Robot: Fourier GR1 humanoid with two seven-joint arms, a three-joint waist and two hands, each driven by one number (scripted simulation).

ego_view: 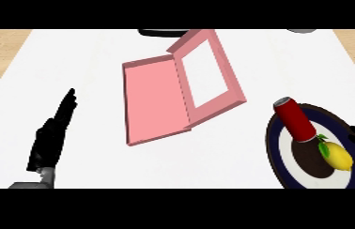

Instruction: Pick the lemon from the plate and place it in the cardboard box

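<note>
**Left hand idle, lemon on the plate**

Nearest to me, at the counter's lower left, my left hand rests with its fingers straight and pointing away from me, holding nothing. I see it edge-on, dark against the white counter. My right hand only just shows in the head view.

At the lower right corner I see the plate, dark-rimmed with a white ring and a dark centre, partly cut off by the view's right edge. The lemon lies on it toward that right edge, yellow, with a green leaf at its upper left end. A red can lies on its side across the plate's upper part, its silver top pointing to the far left; its lower end comes just beside the lemon's leaf.

Near the counter's middle sits the box, pink and lying open, its lid with a window tilted up on the right side. It is well apart from both plate and hand. Two dark things peek in at the far edge; I cannot tell what they are.
</note>
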